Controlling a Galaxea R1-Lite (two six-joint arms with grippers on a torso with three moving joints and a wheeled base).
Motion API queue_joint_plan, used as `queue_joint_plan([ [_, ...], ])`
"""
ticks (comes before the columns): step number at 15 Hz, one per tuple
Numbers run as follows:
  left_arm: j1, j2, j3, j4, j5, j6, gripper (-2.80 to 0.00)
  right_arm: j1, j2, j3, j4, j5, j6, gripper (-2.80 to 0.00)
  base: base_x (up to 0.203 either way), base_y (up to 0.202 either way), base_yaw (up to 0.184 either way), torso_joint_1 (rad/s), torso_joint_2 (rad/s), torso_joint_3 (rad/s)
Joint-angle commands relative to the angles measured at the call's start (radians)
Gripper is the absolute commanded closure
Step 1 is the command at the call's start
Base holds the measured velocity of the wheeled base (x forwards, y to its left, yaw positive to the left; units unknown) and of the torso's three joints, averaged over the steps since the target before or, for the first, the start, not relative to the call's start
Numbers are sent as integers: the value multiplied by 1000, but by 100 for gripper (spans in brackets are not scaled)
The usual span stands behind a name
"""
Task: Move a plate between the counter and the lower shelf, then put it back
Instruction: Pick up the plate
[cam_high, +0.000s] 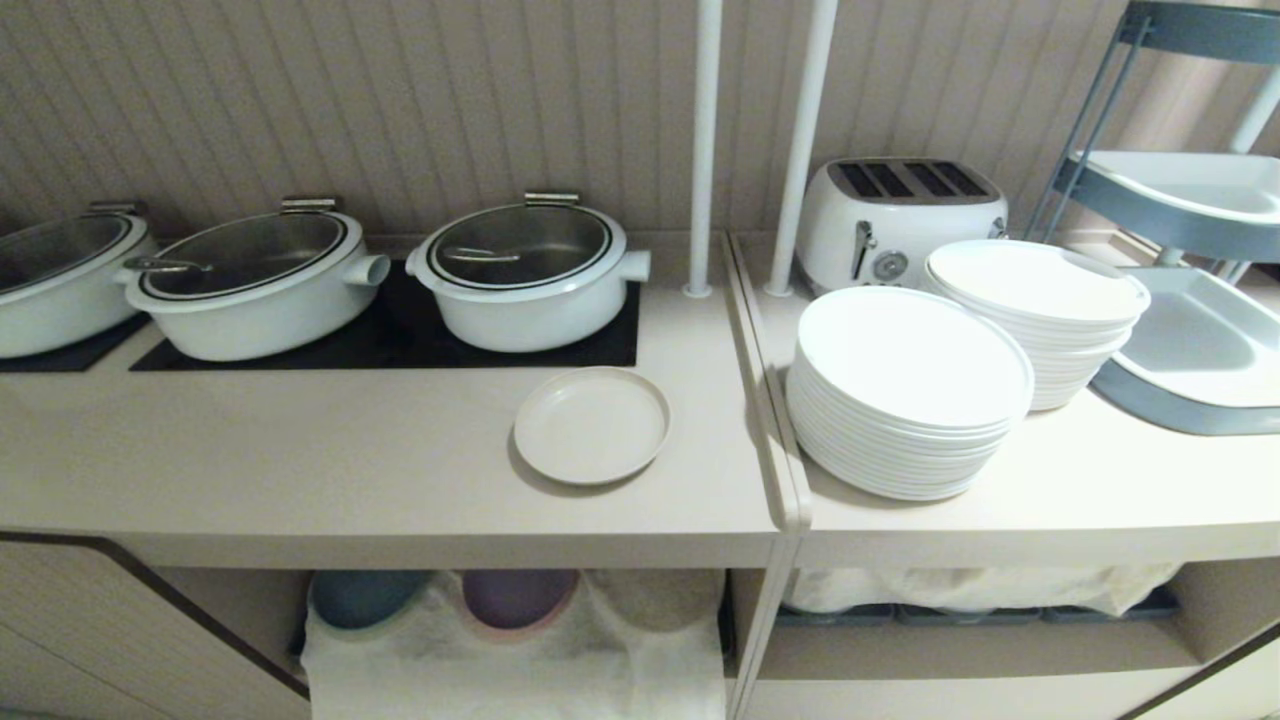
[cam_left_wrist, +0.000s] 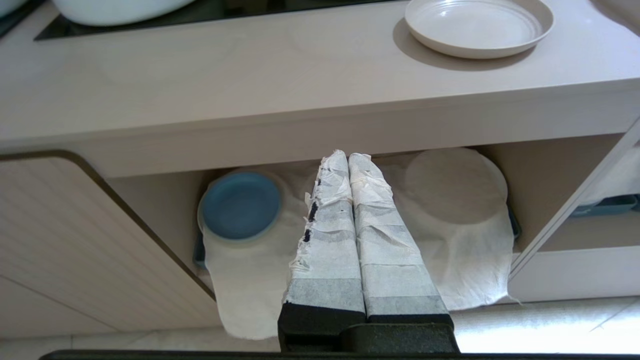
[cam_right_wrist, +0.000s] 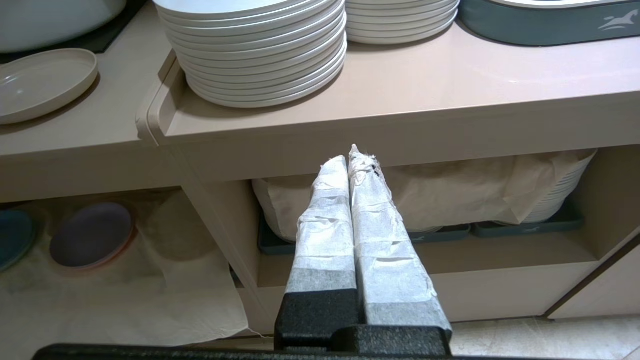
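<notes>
The small cream-beige plate lies flat on the counter, in front of the right-hand pot. Below it is the lower shelf, draped with a crinkled white cloth. My left gripper is shut and empty, hanging low in front of that shelf bay, well below the plate. In front of the neighbouring bay, under the stacked plates, my right gripper is parked, shut on nothing. Neither arm shows in the head view.
Three white lidded pots stand on the black hob panels. Two stacks of white plates, a toaster and a grey-blue tray fill the adjoining worktop. A blue plate, a purple plate and a cloth-covered round shape sit in the shelf bay.
</notes>
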Motion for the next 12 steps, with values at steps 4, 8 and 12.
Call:
queue_joint_plan([
  [4,0,24,-133,146,-33,15,0,0,0,0,0,0,0,0,0,0,0,0,0,0],
  [8,0,145,-266,300,-56,15,0,0,0,0,0,0,0,0,0,0,0,0,0,0],
  [12,-1,369,-370,357,-56,15,0,0,0,0,0,0,0,0,0,0,0,0,0,0],
])
